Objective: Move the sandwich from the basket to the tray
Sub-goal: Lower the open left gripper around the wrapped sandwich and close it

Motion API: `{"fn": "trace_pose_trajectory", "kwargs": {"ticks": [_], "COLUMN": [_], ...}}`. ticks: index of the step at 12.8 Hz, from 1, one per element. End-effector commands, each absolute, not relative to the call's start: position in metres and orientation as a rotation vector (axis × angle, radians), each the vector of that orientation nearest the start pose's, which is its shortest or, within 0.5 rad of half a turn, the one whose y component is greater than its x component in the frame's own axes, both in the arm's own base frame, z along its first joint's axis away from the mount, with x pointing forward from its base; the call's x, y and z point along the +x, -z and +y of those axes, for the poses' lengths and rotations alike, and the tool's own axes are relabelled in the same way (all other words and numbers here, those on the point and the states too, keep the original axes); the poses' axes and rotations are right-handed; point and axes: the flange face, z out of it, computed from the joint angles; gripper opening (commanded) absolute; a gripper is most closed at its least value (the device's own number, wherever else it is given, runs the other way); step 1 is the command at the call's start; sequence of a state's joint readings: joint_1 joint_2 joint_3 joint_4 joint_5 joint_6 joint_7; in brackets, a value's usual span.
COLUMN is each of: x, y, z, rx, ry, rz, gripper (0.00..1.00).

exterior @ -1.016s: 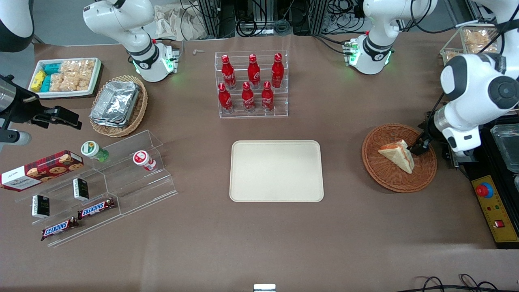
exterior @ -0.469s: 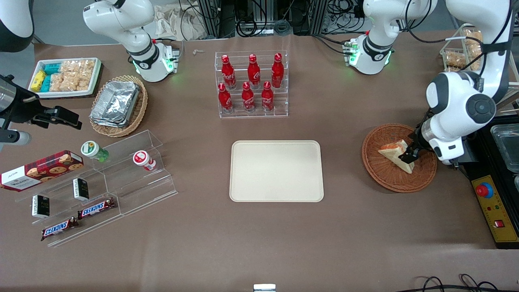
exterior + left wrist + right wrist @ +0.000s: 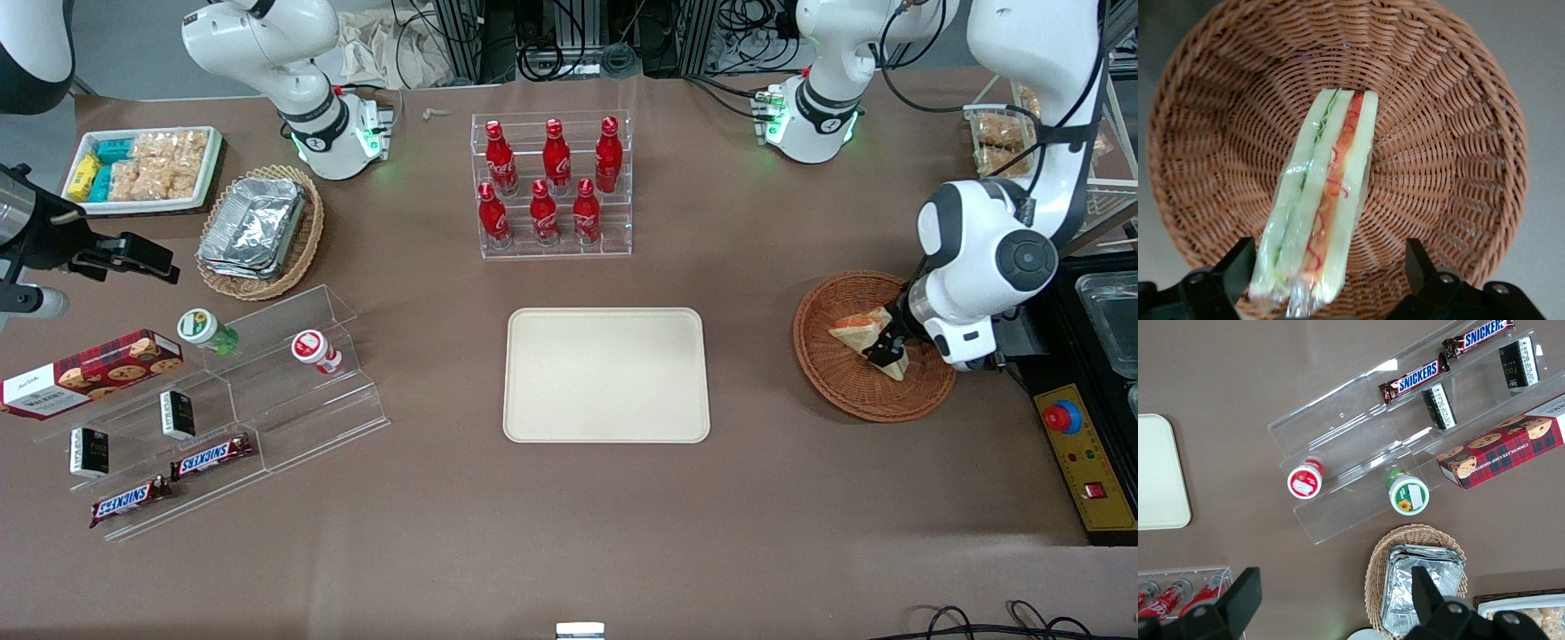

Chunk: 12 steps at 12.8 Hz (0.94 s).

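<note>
The sandwich (image 3: 855, 329), a cream wedge with orange-red and green filling, lies in the round reddish-brown wicker basket (image 3: 827, 373) toward the working arm's end of the table. My left gripper (image 3: 885, 348) is down in the basket over the sandwich's end. In the left wrist view the gripper (image 3: 1331, 267) is open, one black finger on each side of the wrapped sandwich (image 3: 1328, 200), with a gap on one side. The basket weave (image 3: 1451, 167) fills that view. The cream-beige tray (image 3: 607, 374) lies flat at the table's middle.
A clear rack of red bottles (image 3: 551, 187) stands farther from the camera than the tray. A clear stepped shelf with snacks (image 3: 213, 418), a tan basket of foil containers (image 3: 260, 231) and a white snack tray (image 3: 142, 169) lie toward the parked arm's end. A yellow control box (image 3: 1080, 453) is beside the basket.
My left gripper has moved down and now sits over the sandwich's end. The sandwich has stayed put.
</note>
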State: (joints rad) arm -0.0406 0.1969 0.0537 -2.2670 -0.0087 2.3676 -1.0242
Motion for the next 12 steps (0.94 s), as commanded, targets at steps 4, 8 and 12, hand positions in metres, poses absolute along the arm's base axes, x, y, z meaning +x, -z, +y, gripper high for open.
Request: {"fn": "trace_pose_trajectory", "kwargs": {"ticks": [4, 8, 12], "x": [0.523, 0.523, 0.524], "y": [-0.225, -0.225, -0.259], "z": [0.008, 0.012, 0.011], "rx": [-2.654, -2.658, -2.665], "ry": [-0.108, -0.105, -0.104], "rz": [-1.582, -1.571, -1.566], "gripper": [0.97, 0.29, 0.0]}}
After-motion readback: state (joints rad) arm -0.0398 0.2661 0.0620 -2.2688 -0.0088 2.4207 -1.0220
